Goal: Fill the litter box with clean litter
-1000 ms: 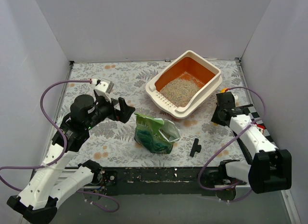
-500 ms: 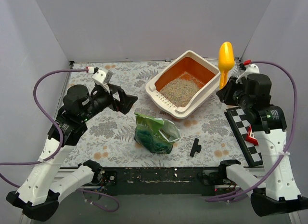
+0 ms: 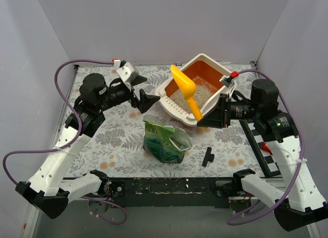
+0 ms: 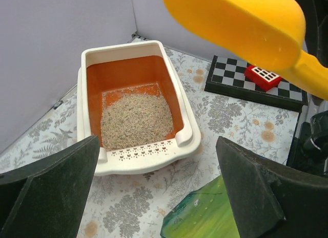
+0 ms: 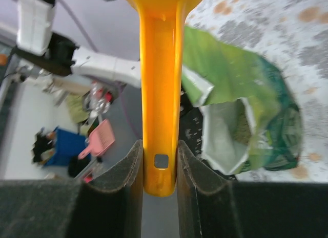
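The litter box [image 3: 229, 76], cream outside and orange inside, stands at the back right, and a patch of clean litter [image 3: 206, 95] lies on its floor. In the left wrist view the litter box [image 4: 132, 161] and clean litter [image 4: 134, 120] show from the slotted edge. My right gripper [image 3: 206, 117] is shut on the handle of a yellow scoop [image 3: 185, 89], whose bowl tilts up over the box's near-left rim. The right wrist view shows the gripper [image 5: 160, 161] pinching the scoop [image 5: 160, 69]. My left gripper [image 3: 142, 90] hovers open left of the box, holding nothing [image 4: 156, 146].
An open green bag [image 3: 166, 141] stands in the middle of the flowered table, in front of the box, its mouth facing right [image 5: 241, 94]. A small black part [image 3: 207, 156] lies near the front edge. A checkerboard [image 4: 256, 87] with a red block [image 4: 261, 74] sits at the right.
The right arm rose from low on the right and swung the yellow scoop left, from upright beside the box to tilted over its near rim. The left arm lifted and moved toward the box.
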Motion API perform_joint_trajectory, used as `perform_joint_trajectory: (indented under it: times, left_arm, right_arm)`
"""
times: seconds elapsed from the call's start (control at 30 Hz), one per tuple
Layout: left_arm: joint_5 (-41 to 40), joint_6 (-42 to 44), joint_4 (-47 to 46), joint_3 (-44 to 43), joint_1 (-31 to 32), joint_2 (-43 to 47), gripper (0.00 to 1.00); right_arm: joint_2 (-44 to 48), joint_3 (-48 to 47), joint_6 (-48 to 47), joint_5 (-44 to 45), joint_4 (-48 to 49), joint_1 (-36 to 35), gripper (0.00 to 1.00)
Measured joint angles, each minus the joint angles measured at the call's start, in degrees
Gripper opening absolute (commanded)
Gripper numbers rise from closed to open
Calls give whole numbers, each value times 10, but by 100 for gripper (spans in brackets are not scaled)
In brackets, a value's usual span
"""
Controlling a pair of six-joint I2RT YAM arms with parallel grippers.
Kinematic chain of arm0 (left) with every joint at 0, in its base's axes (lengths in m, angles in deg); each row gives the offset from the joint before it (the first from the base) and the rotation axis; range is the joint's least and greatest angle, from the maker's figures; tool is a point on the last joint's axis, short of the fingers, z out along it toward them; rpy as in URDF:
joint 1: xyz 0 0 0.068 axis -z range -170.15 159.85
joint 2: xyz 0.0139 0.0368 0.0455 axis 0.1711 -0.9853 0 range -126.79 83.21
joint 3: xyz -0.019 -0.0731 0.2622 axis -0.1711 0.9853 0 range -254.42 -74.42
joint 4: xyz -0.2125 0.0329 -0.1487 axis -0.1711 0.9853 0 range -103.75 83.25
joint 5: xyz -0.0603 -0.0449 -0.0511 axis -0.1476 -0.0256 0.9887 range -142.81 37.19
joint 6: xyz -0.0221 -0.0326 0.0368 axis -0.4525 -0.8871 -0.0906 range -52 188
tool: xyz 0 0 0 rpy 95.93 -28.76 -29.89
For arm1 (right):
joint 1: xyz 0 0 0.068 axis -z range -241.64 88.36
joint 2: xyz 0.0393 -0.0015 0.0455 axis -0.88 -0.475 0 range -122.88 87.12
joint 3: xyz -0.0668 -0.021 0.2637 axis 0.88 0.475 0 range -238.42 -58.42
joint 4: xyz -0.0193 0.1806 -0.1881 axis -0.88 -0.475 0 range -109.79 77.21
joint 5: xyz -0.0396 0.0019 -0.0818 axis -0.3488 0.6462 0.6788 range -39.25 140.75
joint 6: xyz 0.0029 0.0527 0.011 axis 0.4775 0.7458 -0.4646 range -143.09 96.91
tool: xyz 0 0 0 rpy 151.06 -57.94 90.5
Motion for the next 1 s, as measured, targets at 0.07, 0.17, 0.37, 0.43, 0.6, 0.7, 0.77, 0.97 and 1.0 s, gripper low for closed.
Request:
perform_joint_trajectory:
  times: [0.07, 0.17, 0.37, 0.43, 0.6, 0.7, 0.77, 0.97, 1.0]
  left_arm:
    - [21, 22, -16, 0, 0, -8, 98]
    - [53, 49, -42, 0, 0, -11, 98]
    - [131, 103, -98, 14, 0, 0, 98]
    - [155, 120, -110, 27, 0, 9, 98]
    - [200, 151, -124, 36, 0, 11, 98]
    - [220, 161, -139, 42, 0, 10, 98]
    - [230, 165, -147, 43, 0, 8, 98]
    - [266, 162, -181, 57, 0, 0, 98]
    - [270, 161, -186, 61, 0, -1, 98]
  right_arm:
    - [1, 14, 12, -32, 11, -15, 1]
    - [9, 40, 21, -66, 26, -33, 1]
    - [32, 87, 36, -103, 45, -58, 1]
    - [35, 95, 42, -112, 52, -63, 1]
    - [45, 124, 59, -130, 81, -72, 1]
    - [44, 138, 66, -137, 93, -76, 1]
    - [43, 143, 72, -141, 99, -78, 1]
    - [32, 143, 77, -149, 113, -90, 1]
    - [30, 143, 80, -150, 115, -92, 1]
